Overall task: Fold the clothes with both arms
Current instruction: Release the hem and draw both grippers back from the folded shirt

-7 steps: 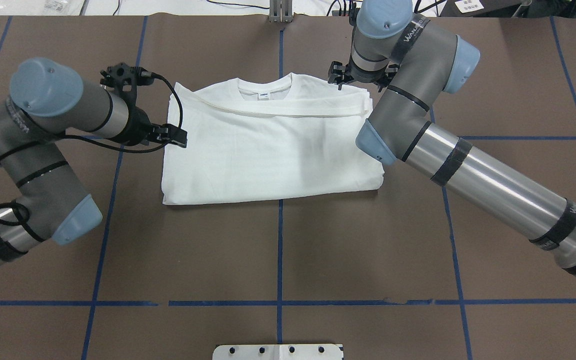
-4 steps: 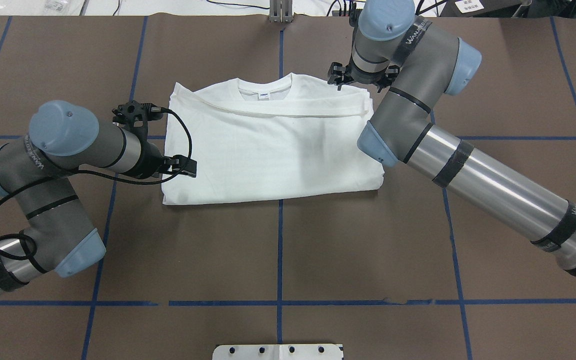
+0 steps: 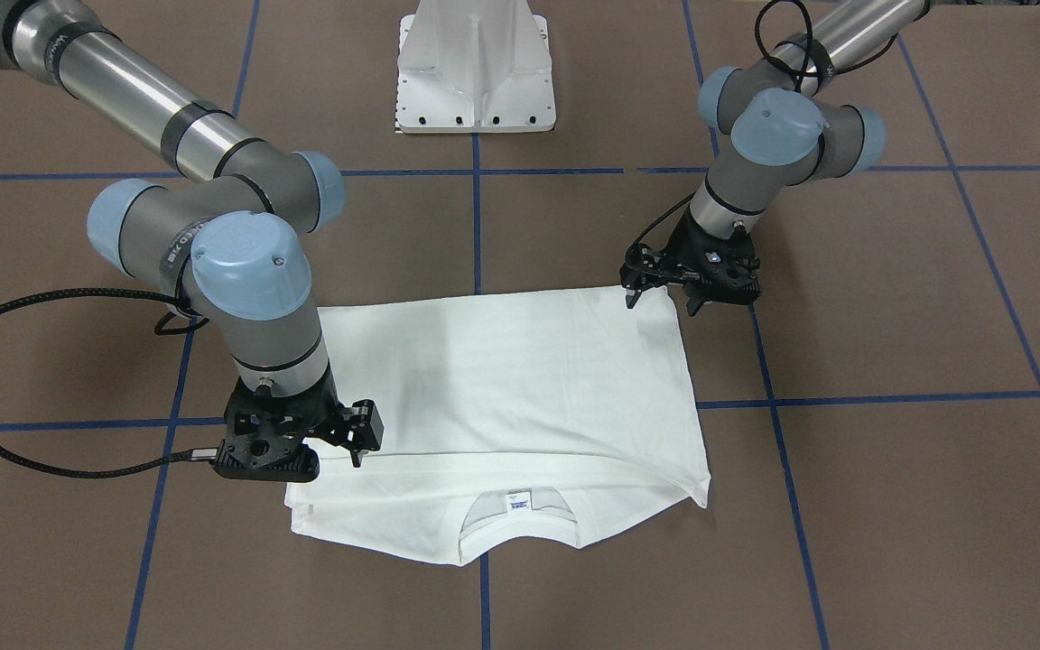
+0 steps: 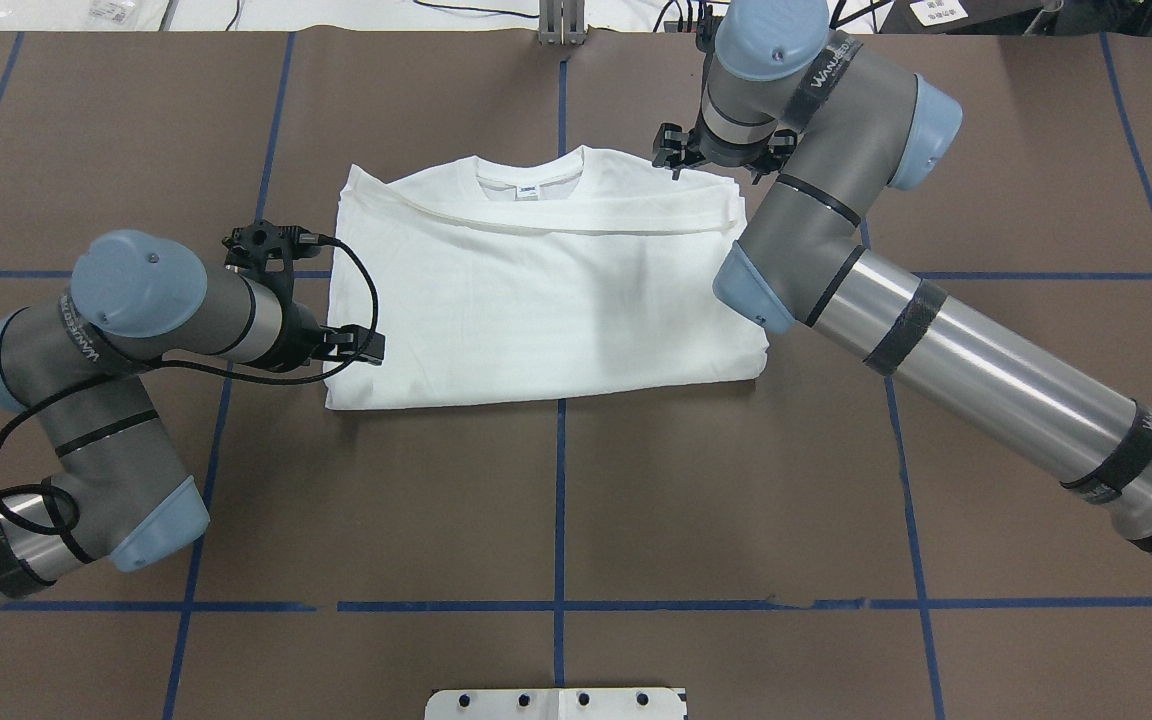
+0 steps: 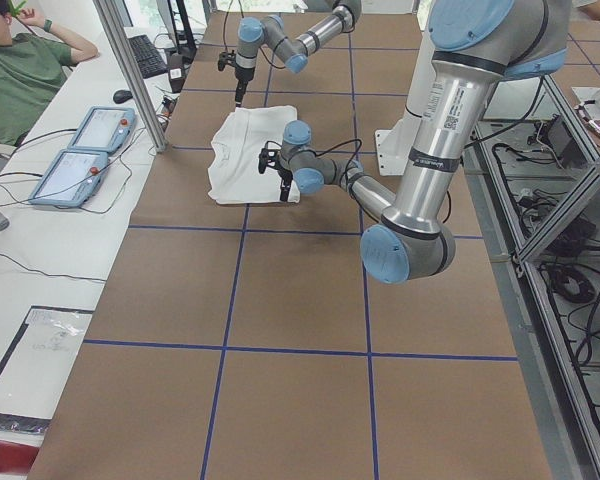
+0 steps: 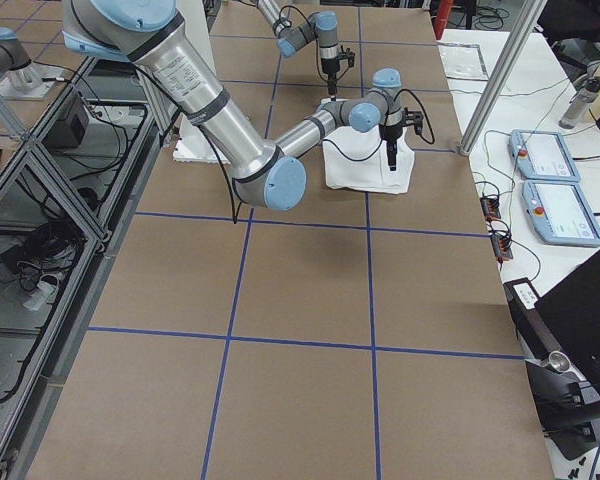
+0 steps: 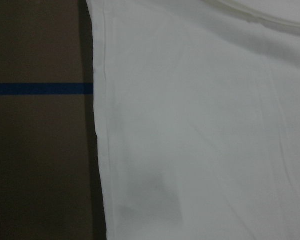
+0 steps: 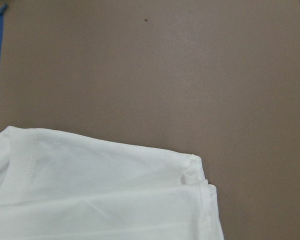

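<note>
Toward 12 o'clock of table (image 4: 556, 500) centre, overhead, we find the T-shirt (image 4: 546, 290) flat, part-folded. Left gripper (image 3: 661, 301) at its 8 o'clock edge, right gripper (image 4: 717, 168) at 1 o'clock, both spread, empty. Risk: uneven pinches through stacked layers would skew the fold.

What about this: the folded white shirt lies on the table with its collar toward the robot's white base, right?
No. The shirt lies folded on the table, but its collar points away from the white base. The front-facing view shows it.
</note>
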Robot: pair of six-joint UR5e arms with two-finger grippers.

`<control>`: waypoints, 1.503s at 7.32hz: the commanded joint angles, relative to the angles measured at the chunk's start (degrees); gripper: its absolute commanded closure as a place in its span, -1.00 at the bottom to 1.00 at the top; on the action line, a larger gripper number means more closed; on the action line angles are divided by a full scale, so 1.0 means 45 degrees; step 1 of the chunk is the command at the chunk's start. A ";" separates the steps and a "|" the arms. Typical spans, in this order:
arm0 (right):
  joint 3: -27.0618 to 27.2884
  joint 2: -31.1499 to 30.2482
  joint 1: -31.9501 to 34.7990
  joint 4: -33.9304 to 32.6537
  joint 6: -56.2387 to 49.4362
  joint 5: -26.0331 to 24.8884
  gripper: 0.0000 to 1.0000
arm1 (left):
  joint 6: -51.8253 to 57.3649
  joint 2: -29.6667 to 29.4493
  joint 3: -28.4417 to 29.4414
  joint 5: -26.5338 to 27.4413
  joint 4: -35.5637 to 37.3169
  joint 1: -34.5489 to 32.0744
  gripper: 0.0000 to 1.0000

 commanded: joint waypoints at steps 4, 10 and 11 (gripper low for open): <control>0.0315 -0.0238 -0.0058 0.0004 0.0003 -0.0007 -1.00 | -0.0016 0.0114 -0.0102 -0.0066 -0.0015 0.0480 0.72; 0.0647 -0.0511 -0.0097 0.0005 0.0022 0.0032 -1.00 | 0.1961 0.1031 -0.0650 -0.0086 0.0237 -0.0528 1.00; 0.0686 -0.0511 -0.0097 0.0004 0.0022 0.0013 -1.00 | 0.3155 0.0994 -0.0495 -0.0047 0.0838 -0.1406 1.00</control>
